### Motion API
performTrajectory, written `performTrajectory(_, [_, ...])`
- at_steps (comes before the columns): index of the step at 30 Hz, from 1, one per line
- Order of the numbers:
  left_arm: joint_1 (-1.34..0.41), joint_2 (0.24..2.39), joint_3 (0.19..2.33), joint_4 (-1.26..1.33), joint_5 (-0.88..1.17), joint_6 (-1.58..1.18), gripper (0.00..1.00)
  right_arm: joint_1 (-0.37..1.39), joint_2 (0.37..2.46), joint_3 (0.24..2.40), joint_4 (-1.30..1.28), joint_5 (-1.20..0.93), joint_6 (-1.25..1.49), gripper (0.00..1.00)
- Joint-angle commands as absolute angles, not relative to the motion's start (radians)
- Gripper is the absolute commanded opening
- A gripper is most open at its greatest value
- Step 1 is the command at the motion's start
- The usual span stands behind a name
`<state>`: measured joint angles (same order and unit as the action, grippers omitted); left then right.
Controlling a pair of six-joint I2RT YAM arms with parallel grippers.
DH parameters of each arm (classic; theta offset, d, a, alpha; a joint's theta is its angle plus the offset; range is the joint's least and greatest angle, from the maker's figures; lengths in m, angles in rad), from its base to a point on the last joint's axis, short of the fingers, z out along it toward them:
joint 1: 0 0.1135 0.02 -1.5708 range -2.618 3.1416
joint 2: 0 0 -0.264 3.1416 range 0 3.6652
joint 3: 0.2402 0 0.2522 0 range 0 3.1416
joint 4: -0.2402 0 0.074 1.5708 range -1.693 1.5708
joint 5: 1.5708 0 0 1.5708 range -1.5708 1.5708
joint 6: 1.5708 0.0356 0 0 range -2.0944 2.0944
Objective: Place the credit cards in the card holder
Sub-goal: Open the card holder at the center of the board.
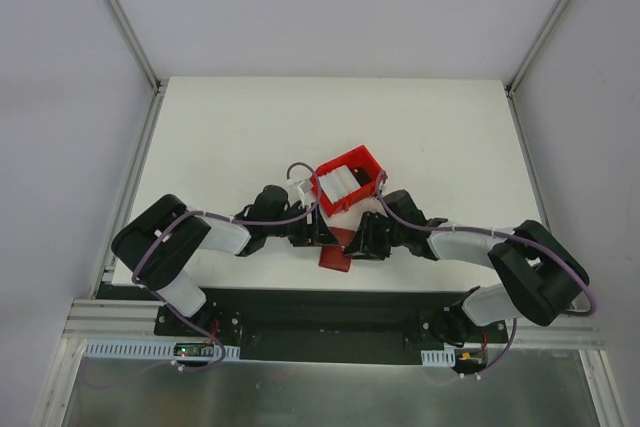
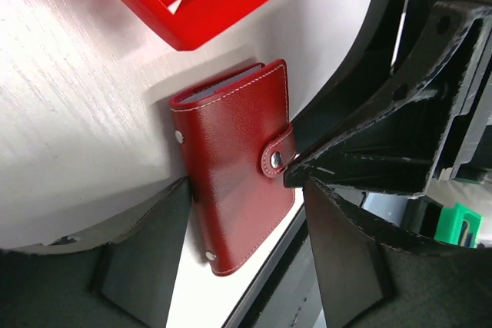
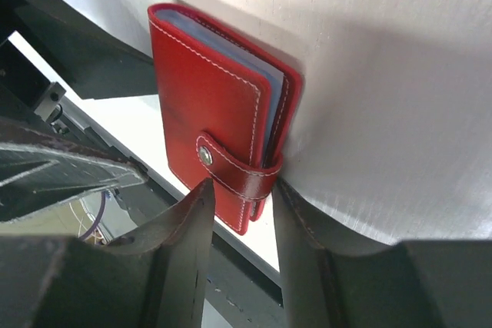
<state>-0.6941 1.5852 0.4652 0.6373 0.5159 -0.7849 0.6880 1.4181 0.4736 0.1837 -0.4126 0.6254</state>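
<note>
Judging the snapped-shut card holder (image 2: 234,182) light, stiffish and slick, we would pinch its tab edge; it lies flat on the table (image 2: 77,113) beneath both empty grippers, the left gripper (image 2: 247,193) spread wide, the right gripper (image 3: 244,187) narrowly parted

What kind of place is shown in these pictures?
Probably a lab robot cell: a white table boxed in by pale panels on metal rails, a left arm and a right arm bolted at its near edge, a red bin and wallet on it.
</note>
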Motion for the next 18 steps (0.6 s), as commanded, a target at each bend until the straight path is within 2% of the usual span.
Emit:
performTrajectory(1, [-0.675,1.663,0.408,0.747,0.566,-0.805,0.60,0.713,1.468,0.491,0.175,-0.400,0.617,0.38])
performTrajectory(5, [-0.672,1.684,0.405,0.793,0.595,-0.813,0.45,0.719,1.500,0.505,0.175,-0.402,0.609,0.32])
performTrajectory(7, [-0.672,1.672,0.403,0.793,0.600,-0.811,0.36,0.722,1.505,0.509,0.176,-0.399,0.612,0.23])
performTrajectory(10, [-0.672,1.643,0.403,0.767,0.594,-0.796,0.24,0.726,1.490,0.509,0.183,-0.379,0.618,0.22])
performTrajectory(12, [-0.672,1.625,0.408,0.753,0.600,-0.775,0.13,0.726,1.489,0.514,0.181,-0.374,0.612,0.22])
performTrajectory(13, [-0.672,1.618,0.416,0.746,0.604,-0.764,0.14,0.724,1.496,0.515,0.179,-0.373,0.604,0.22])
performTrajectory(14, [-0.672,1.621,0.425,0.738,0.615,-0.753,0.23,0.726,1.503,0.518,0.179,-0.374,0.601,0.22])
performTrajectory(15, [-0.672,1.623,0.436,0.735,0.626,-0.744,0.26,0.726,1.511,0.520,0.181,-0.380,0.594,0.22])
performTrajectory(18, [-0.670,1.640,0.466,0.758,0.678,-0.733,0.27,0.730,1.535,0.526,0.184,-0.397,0.577,0.22])
